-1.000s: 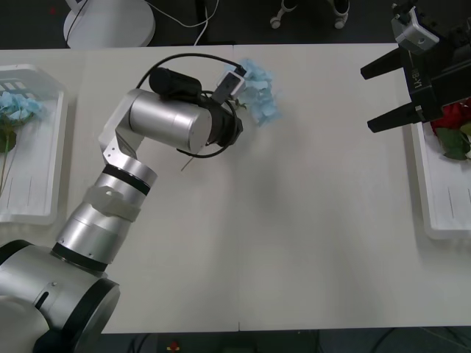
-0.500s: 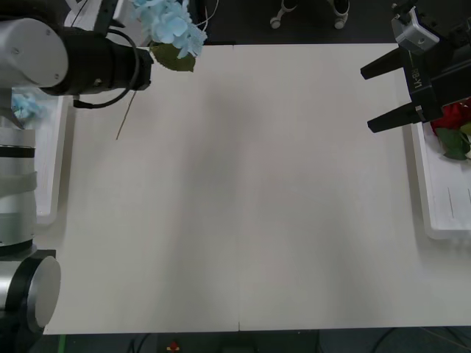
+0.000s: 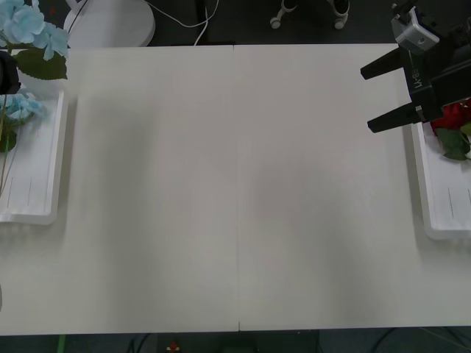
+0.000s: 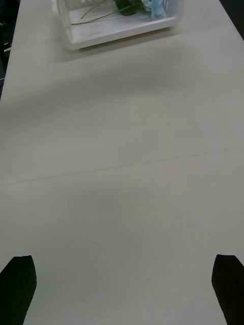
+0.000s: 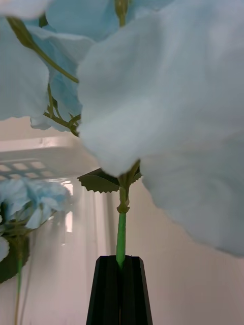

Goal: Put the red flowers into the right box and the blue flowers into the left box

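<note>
The left gripper (image 5: 120,292) is clenching the thin green stem of a blue flower (image 3: 29,26), and in one second it has been carrying this flower from the middle of the table (image 3: 235,191) across to the left box (image 3: 51,169). Now the bloom is hanging above the far end of the left box, where another blue flower (image 3: 20,107) is already lying inside. I am judging that only the lowering and the letting go are remaining for this flower.

The right gripper (image 3: 386,95) is waiting with fingers spread, just beside the right box (image 3: 434,213), opposite the left box, and it has not been moving. The red flowers (image 3: 452,118) are lying in the right box.

The carried bloom is being cut off by the edge of the front view, and the left arm is mostly out of it. Petals are hiding much of the left wrist view, so how high the flower is hanging over the left box is hard to tell. The right gripper is covering part of the red flowers, so I cannot count them.
</note>
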`<action>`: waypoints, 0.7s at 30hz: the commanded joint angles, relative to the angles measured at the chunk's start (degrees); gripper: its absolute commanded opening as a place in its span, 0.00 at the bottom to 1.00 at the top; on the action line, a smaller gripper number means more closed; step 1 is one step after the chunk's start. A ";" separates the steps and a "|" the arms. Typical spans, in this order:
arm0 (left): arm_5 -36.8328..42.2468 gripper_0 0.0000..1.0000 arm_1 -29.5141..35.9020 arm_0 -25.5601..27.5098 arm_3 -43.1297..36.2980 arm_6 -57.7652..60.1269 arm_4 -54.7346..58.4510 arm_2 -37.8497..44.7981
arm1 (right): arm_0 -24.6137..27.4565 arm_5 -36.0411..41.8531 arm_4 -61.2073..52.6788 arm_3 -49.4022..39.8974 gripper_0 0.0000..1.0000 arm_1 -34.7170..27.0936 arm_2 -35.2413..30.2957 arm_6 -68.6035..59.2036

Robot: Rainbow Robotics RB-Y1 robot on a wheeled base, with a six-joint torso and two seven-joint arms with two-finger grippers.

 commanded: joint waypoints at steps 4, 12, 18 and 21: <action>-6.35 0.00 2.50 6.15 -2.21 2.13 -7.22 5.28 | 0.06 0.37 -0.14 -1.37 1.00 -2.76 -1.45 1.93; -9.52 0.00 4.52 8.25 3.85 2.40 -12.50 8.45 | 0.06 0.37 -0.14 -1.37 1.00 -2.76 -1.45 1.93; -17.43 0.00 7.86 8.69 14.84 1.69 -13.11 8.62 | 0.06 0.37 -0.14 -1.37 1.00 -2.76 -1.45 1.93; -24.28 0.00 8.92 8.69 21.96 1.17 -13.11 8.54 | 0.06 0.37 -0.14 -1.37 1.00 -2.76 -1.45 1.93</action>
